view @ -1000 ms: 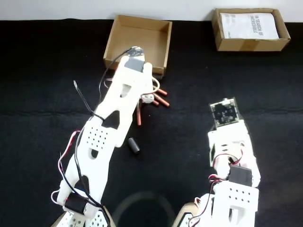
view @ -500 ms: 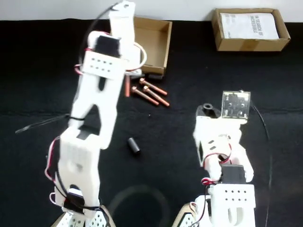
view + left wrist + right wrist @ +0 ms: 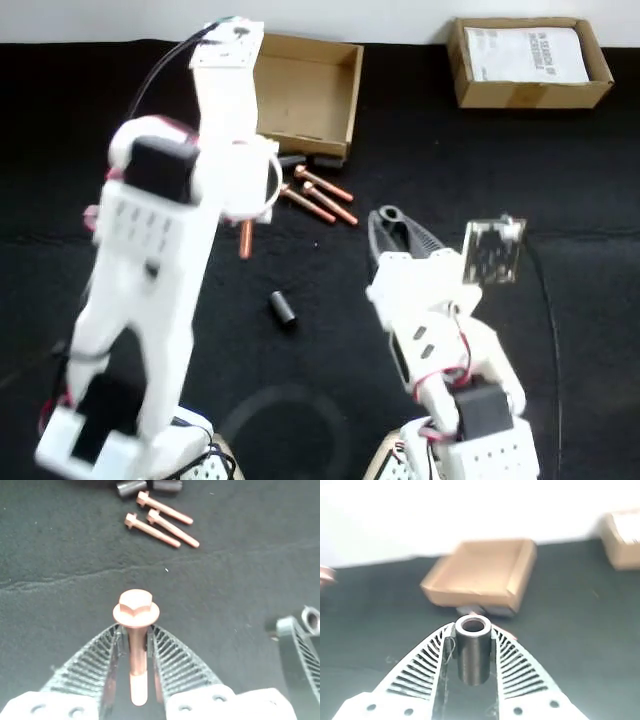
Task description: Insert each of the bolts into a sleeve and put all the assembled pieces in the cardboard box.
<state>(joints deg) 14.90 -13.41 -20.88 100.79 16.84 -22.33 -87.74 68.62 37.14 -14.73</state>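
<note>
My left gripper point(image 3: 135, 632) is shut on a copper bolt point(image 3: 136, 612), held head-out above the black mat; in the high view that bolt point(image 3: 245, 240) hangs below the left arm. My right gripper point(image 3: 472, 635) is shut on a black sleeve point(image 3: 472, 652), open end facing out; in the high view it point(image 3: 392, 222) is right of centre. Three loose bolts point(image 3: 320, 196) lie in front of the open cardboard box point(image 3: 300, 90). Two sleeves point(image 3: 150, 486) lie at the box's front edge. Another sleeve point(image 3: 283, 307) lies alone on the mat.
A second cardboard box point(image 3: 525, 60) holding a printed sheet stands at the back right. The black mat point(image 3: 560, 200) covers the table. In the left wrist view the right gripper's dark fingers point(image 3: 295, 640) show off to the side.
The left arm has lifted the bolt from the pile and drawn it back from the box. The right arm has swung left and tipped forward with its sleeve.
</note>
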